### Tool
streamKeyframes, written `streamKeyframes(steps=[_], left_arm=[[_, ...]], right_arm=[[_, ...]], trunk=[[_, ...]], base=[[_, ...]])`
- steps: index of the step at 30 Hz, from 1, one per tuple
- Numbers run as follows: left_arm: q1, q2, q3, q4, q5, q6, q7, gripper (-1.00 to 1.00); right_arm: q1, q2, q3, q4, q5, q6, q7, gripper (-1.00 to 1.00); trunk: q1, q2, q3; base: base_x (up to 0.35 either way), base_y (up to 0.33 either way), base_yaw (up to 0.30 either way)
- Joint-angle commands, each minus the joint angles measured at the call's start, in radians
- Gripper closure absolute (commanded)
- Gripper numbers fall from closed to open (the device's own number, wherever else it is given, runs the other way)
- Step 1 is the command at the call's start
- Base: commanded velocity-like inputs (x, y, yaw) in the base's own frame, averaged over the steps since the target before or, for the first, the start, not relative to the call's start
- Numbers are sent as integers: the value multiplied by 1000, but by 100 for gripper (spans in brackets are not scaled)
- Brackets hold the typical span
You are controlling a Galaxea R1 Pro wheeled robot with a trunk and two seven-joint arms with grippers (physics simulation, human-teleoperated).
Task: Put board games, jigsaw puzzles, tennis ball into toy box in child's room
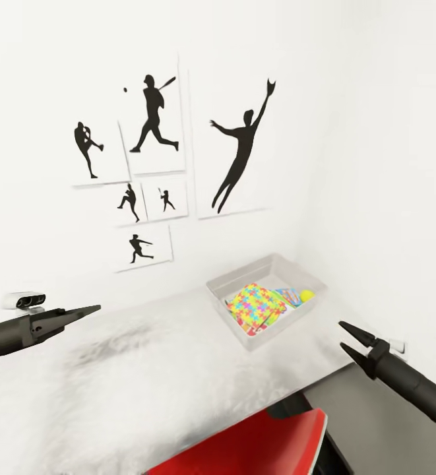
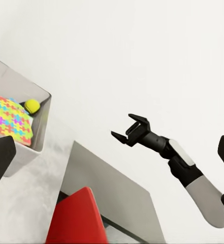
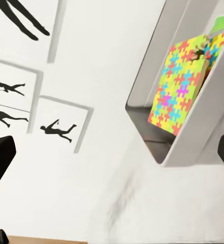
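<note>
A plain white wall point(image 1: 349, 99) takes up the upper half and right side of the head view, and a cluster of framed black baseball silhouettes point(image 1: 171, 165) is hung on it at upper left and centre. Below it, the pale, mottled top of the desk point(image 1: 152, 376) is spread across the lower half of the frame, with a darker grey section seen at lower right. A red chair point(image 1: 257, 445) is seen at the bottom edge, right of centre. The grey toy box point(image 1: 266, 298) is set on the desk at centre right, near the room corner. Inside it a jigsaw puzzle point(image 1: 256, 305) of neon interlocking pieces is laid tilted, and the yellow tennis ball point(image 1: 307, 295) is lodged at the box's far right end, just beside the puzzle. The left gripper point(image 1: 91, 309) is held at the left edge, above the desk, its jaws wide open but seen edge-on. The right gripper point(image 1: 349, 340) is held at lower right, well apart from the box, its jaws slightly apart and nothing between them. In the left wrist view the right gripper point(image 2: 123, 133) is seen against the wall, its jaws parted.
</note>
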Motion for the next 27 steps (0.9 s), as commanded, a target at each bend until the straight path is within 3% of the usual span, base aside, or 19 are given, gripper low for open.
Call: streamKeyframes(steps=[1, 27], left_arm=[[0, 1, 0, 0, 0, 11, -4, -100], [0, 1, 2, 0, 1, 11, -4, -100]], right_arm=[[-1, -3, -2, 1, 10, 4, 16, -100], [4, -16, -5, 22, 10, 2, 53, -100]], trunk=[[0, -2, -1], [0, -2, 30]], base=[[-236, 181, -221], [-294, 113, -223]])
